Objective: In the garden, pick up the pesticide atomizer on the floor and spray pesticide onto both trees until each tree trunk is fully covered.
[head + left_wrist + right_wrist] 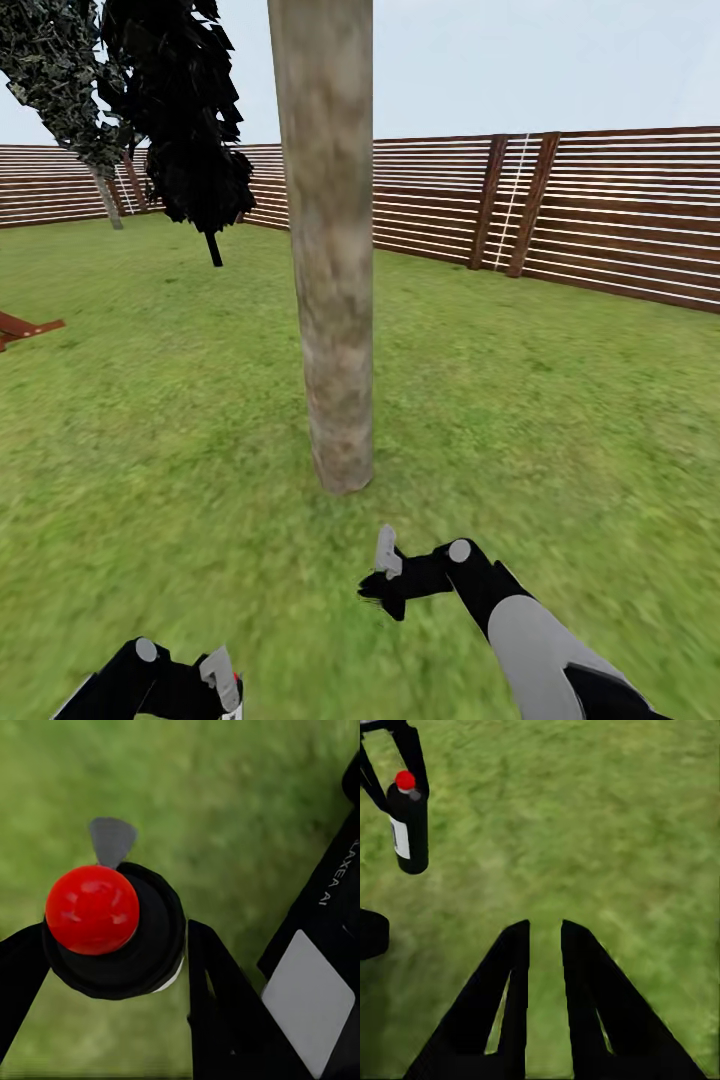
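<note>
Pesticide atomizer, black with a red cap, clamped upright between the left gripper fingers above the grass. Right gripper empty, fingers nearly together with a narrow gap, near the tree trunk base. Slatted wooden fence behind.

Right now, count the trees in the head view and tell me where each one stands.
3: a thick bare tree trunk dead ahead on the grass, a dark leafy tree farther back left, and a paler tree by the fence. More may stand outside the frame.
</note>
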Motion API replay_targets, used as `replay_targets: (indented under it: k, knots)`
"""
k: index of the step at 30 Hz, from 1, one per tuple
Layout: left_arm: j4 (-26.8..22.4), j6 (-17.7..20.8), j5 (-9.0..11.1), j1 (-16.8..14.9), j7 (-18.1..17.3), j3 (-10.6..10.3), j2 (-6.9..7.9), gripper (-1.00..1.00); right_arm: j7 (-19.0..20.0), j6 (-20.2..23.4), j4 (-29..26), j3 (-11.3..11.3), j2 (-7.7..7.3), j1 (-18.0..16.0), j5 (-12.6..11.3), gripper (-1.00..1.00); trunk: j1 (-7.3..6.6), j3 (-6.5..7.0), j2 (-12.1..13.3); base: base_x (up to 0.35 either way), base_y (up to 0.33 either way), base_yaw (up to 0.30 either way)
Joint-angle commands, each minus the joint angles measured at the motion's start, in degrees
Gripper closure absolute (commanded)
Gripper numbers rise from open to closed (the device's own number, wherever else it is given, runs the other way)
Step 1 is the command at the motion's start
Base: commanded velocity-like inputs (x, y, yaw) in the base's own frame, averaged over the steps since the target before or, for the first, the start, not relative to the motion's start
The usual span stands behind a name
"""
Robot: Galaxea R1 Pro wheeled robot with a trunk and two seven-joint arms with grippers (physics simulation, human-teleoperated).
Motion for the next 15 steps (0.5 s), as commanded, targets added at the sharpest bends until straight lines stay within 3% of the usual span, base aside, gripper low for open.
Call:
replay_targets:
  k: [1, 3, 4, 7, 8, 10, 13, 15]
  knots:
    - [0.0, 0.0, -0.26, 0.0, -0.16, -0.03, 0.02, 1.0, 0.24, -0.01, -0.02, 3.76, 0.0, 0.0, 0.01, 1.0, 0.0, 0.0, 0.0, 0.0, 0.0, 0.0]
    - [-0.01, 0.0, -0.4, 0.0, -0.26, -0.06, -0.01, 1.0, 0.36, -0.02, -0.03, 8.78, 0.0, 0.0, -0.11, 1.0, 0.0, 0.0, 0.0, 0.0, 0.0, 0.0]
    - [-0.04, 0.0, -0.44, 0.0, -0.28, -0.07, -0.11, 1.0, 0.4, -0.02, 0.02, 10.0, 0.0, 0.0, -0.14, 1.0, 0.0, 0.0, 0.0, 0.0, 0.0, 0.0]
    - [-0.09, -0.06, -3.12, -0.3, -2.22, -0.05, -0.7, 1.0, 0.5, -0.02, 0.27, 11.31, 0.04, 0.0, -0.16, 1.0, 0.0, 0.0, 0.0, 0.0, 0.0, 0.0]
    - [-0.09, -0.03, -3.61, -1.24, -4.28, -0.01, -0.96, 1.0, 0.65, -0.02, 0.31, 11.55, 0.07, 0.0, -0.1, 1.0, 0.0, 0.0, 0.0, 0.0, 0.0, 0.0]
    - [-0.09, -0.05, -3.7, -2.41, -4.99, 0.06, -1.19, 1.0, 1.18, -0.02, 0.32, 12.6, 0.08, 0.0, -0.08, 1.0, 0.0, 0.0, 0.0, 0.0, 0.0, 0.0]
    - [-0.09, -0.11, -4.21, -3.26, -5.27, -0.69, -4.0, 1.0, 1.4, -0.02, 0.32, 14.05, 0.07, 0.0, -0.09, 1.0, 0.0, 0.0, 0.0, 0.0, 0.0, 0.0]
    - [-0.09, 0.02, -4.44, -3.62, -5.3, -3.21, -5.13, 1.0, 1.43, -0.02, 0.33, 14.21, 0.05, 0.0, -0.09, 1.0, 0.0, 0.0, 0.0, 0.0, 0.0, 0.0]
